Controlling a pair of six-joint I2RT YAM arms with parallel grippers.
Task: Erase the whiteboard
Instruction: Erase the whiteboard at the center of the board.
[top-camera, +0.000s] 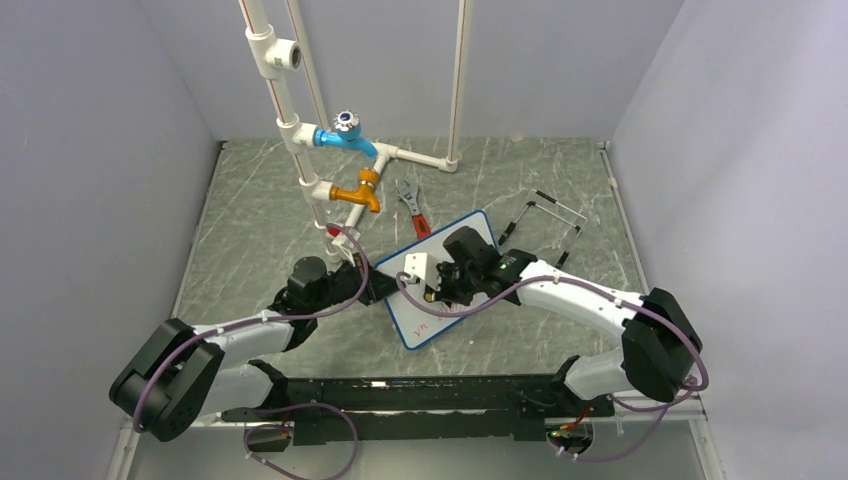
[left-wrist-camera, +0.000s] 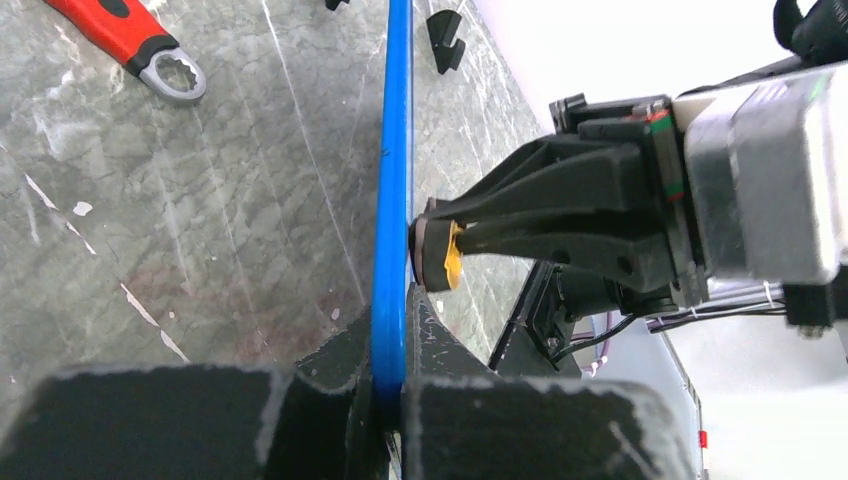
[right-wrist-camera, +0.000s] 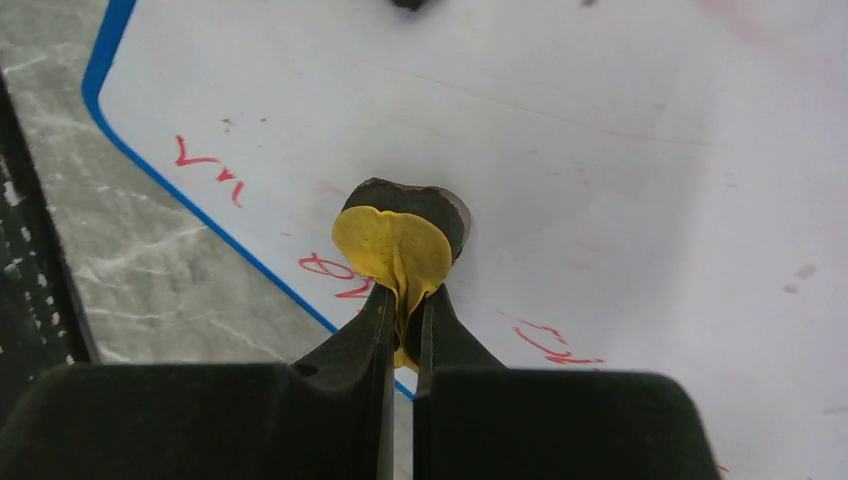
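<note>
The whiteboard (top-camera: 447, 322) lies tilted at the table's middle, with a blue frame and red handwriting near its lower edge. My left gripper (top-camera: 373, 290) is shut on the board's left frame edge (left-wrist-camera: 392, 190); in the left wrist view the gripper (left-wrist-camera: 392, 335) pinches the blue rim. My right gripper (top-camera: 433, 292) is shut on a yellow eraser (right-wrist-camera: 398, 248) with a dark pad (right-wrist-camera: 425, 203) pressed on the white face (right-wrist-camera: 620, 150). Red marks (right-wrist-camera: 212, 165) lie to the eraser's left, right beside it (right-wrist-camera: 338, 270) and to its right (right-wrist-camera: 550, 345). The eraser also shows in the left wrist view (left-wrist-camera: 454, 255).
A red-handled wrench (top-camera: 415, 212) lies just behind the board and shows in the left wrist view (left-wrist-camera: 125, 35). A white pipe rig with a blue tap (top-camera: 345, 135) and an orange tap (top-camera: 358, 193) stands at back left. A black wire stand (top-camera: 548, 222) lies to the board's right.
</note>
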